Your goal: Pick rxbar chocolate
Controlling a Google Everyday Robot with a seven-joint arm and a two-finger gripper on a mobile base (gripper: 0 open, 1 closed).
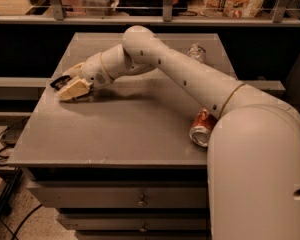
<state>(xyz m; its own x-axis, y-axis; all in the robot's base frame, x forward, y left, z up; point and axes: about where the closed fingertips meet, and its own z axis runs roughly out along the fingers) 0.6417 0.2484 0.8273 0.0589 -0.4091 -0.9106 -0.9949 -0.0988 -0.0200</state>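
Gripper: the gripper [69, 85] is low over the far-left part of the surface [115, 134], at or just above the top, pointing left.
Gripper state: it is partly open and closing; I cannot tell whether it is already gripping anything.
Arm: the arm [180, 71] reaches from the robot's body at near right, across the surface to that far-left corner.
Task thing: the rxbar chocolate [56, 82] shows only as a dark sliver at the gripper's left tip, close to the left edge of the surface.
Key relation: the bar lies right at the gripper's tip, on its left side, not apart from it; contact cannot be confirmed.
Long axis: too much of the bar is hidden to say how it runs.
Other things: a red soda can [202, 128] lies on its side at near right, and a clear bottle [196, 50] lies at far right, both well apart from the gripper.
Step in hand: likely settling onto the bar; a lift should wait for a secure grip.
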